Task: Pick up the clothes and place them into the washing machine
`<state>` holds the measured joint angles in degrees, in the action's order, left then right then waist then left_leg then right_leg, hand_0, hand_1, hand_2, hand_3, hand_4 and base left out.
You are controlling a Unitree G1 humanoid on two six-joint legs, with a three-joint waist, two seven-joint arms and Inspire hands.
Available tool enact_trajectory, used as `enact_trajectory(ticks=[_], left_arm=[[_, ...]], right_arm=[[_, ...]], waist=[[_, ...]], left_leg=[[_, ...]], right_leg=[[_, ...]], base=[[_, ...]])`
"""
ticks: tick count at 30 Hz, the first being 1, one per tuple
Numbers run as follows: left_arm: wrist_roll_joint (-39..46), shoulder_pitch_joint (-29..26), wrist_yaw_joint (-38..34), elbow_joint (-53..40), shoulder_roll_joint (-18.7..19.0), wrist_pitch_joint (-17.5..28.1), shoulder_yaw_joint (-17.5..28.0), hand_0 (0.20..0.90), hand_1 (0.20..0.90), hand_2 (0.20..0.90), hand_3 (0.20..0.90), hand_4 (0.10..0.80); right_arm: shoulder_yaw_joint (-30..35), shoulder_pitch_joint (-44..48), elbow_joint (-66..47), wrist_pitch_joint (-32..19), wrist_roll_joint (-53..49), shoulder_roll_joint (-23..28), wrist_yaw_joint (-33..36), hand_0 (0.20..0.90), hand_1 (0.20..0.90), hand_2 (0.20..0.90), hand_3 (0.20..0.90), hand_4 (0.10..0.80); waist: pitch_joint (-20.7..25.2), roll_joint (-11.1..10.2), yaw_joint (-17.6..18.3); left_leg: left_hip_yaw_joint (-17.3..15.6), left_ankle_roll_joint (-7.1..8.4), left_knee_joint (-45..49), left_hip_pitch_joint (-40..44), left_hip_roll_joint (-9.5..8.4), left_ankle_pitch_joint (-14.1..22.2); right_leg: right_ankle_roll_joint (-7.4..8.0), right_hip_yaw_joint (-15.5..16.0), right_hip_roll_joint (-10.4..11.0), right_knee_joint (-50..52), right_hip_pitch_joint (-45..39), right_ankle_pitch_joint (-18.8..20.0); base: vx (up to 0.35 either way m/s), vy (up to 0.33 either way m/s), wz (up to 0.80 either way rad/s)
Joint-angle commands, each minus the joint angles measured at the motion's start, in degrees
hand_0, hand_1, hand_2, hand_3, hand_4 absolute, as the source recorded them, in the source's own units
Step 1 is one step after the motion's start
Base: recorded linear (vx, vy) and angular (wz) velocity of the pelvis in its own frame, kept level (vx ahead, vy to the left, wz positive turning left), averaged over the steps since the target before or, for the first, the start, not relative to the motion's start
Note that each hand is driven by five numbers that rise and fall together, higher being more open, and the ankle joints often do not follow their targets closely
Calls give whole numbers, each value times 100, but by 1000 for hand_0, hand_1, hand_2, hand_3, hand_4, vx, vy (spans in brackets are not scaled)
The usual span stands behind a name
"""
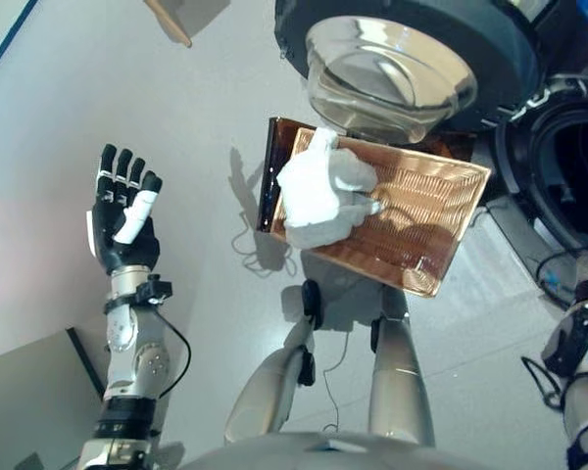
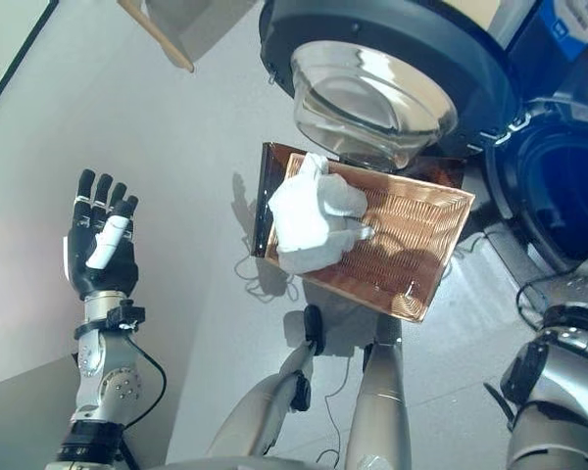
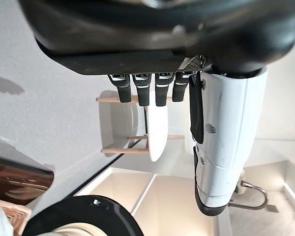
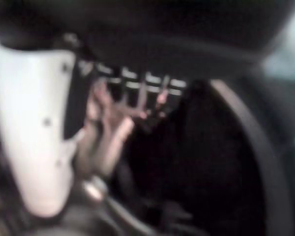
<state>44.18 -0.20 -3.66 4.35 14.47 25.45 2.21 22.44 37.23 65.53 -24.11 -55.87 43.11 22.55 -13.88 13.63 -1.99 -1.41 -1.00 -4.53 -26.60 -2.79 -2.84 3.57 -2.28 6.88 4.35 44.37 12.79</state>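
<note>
Basket: a brown see-through basket (image 1: pixel 441 240) sits on a shiny brown stand, just in front of the washing machine. It is shaped like a box with straight walls and a ribbed, wavy bottom that shines like copper.
In the basket: a heap of white clothes (image 1: pixel 318 196) lies in the end of the basket nearer the robot's left. The cloth looks soft and lumpy, all bunched up. The other end of the basket is bare.
Washing machine: the dark, round-fronted washing machine (image 2: pixel 529 171) stands past the basket and to the right. Its hole is round, with a dark rim, and black inside.
Door: the round door (image 1: pixel 392 69) hangs open over the far edge of the basket. It has a thick dark ring and a clear, shiny bowl of glass in the middle.
Left hand: the left hand (image 1: pixel 122 220) is held up over the floor, well apart from the basket. Its fingers are straight and spread, and it holds nothing. It is dark, with a white cover on the thumb.
Right hand: the right hand (image 4: pixel 128 93) shows only in its wrist view, close to the dark round hole. The view is blurry, but its fingers stand open.
Wooden thing: a pale wooden stick (image 1: pixel 167 22) pokes in at the far edge of the floor.
</note>
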Motion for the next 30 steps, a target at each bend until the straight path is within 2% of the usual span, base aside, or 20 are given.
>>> enact_trajectory(ticks=[1, 6, 8, 9, 14, 16, 24, 26, 30], left_arm=[[22, 137, 76, -318, 263, 642, 552, 900, 900, 900, 900, 800], [-28, 58, 110, -203, 265, 652, 598, 900, 900, 900, 900, 800], [-30, 60, 108, -204, 270, 651, 599, 900, 900, 900, 900, 800], [-77, 37, 71, -131, 245, 654, 658, 900, 900, 900, 900, 800], [-90, 16, 66, 58, 193, 655, 708, 900, 900, 900, 900, 800], [-220, -28, 27, 163, 176, 619, 701, 900, 900, 900, 900, 800], [-455, 2, 16, 245, 15, 514, 678, 900, 900, 900, 900, 800], [-487, -11, -3, 247, 12, 513, 681, 900, 900, 900, 900, 800], [-534, -13, -75, 258, -71, 500, 745, 900, 900, 900, 900, 800]], right_arm=[[-269, -422, -101, -114, 446, 231, -185, 900, 900, 900, 900, 800], [-554, -528, 107, 71, 781, -263, -359, 900, 900, 900, 900, 800], [-550, -534, 99, 72, 787, -272, -353, 900, 900, 900, 900, 800], [-712, -658, -45, 116, 1051, -472, -380, 900, 900, 900, 900, 800], [-1038, -862, -313, 254, 1716, -675, -340, 900, 900, 900, 900, 800], [-1417, -1111, -819, 334, 2417, -863, -298, 900, 900, 900, 900, 800], [-2011, -1861, -2243, 523, 4064, -1223, -266, 900, 900, 900, 900, 800], [-2019, -1880, -2314, 534, 4150, -1270, -228, 900, 900, 900, 900, 800], [-2339, -2116, -2886, 490, 4303, -1690, -454, 900, 900, 900, 900, 800]], waist=[[430, 39, -21], [490, -86, -25], [481, -89, -21], [518, -170, -11], [526, -299, 13], [527, -401, 38], [599, -650, 74], [610, -679, 87], [639, -781, 81]], left_leg=[[187, 547, -47, 9, -24, 155], [204, 507, -47, 190, -33, 178], [206, 507, -47, 202, -32, 179], [205, 494, -47, 265, -27, 181], [204, 477, -47, 383, -6, 181], [219, 468, -47, 470, 27, 165], [338, 453, -47, 691, 76, 133], [357, 451, -47, 685, 67, 104], [386, 455, -47, 779, 106, 91]], right_leg=[[179, 353, 69, 641, -7, -799], [191, 387, 86, 498, -312, -767], [191, 389, 86, 491, -327, -765], [196, 399, 88, 412, -468, -741], [202, 418, 65, 275, -710, -710], [204, 458, 43, 215, -873, -692], [204, 593, 11, 63, -1274, -676], [204, 602, 16, 19, -1307, -642], [206, 676, -16, -68, -1460, -634]], base=[[10, -6, 3], [-8, 2, 4], [0, 0, 0], [0, 0, 0], [-4, -18, 1], [22, -50, 2], [16, -40, 8], [5, -27, 8], [-1, -25, 6]])
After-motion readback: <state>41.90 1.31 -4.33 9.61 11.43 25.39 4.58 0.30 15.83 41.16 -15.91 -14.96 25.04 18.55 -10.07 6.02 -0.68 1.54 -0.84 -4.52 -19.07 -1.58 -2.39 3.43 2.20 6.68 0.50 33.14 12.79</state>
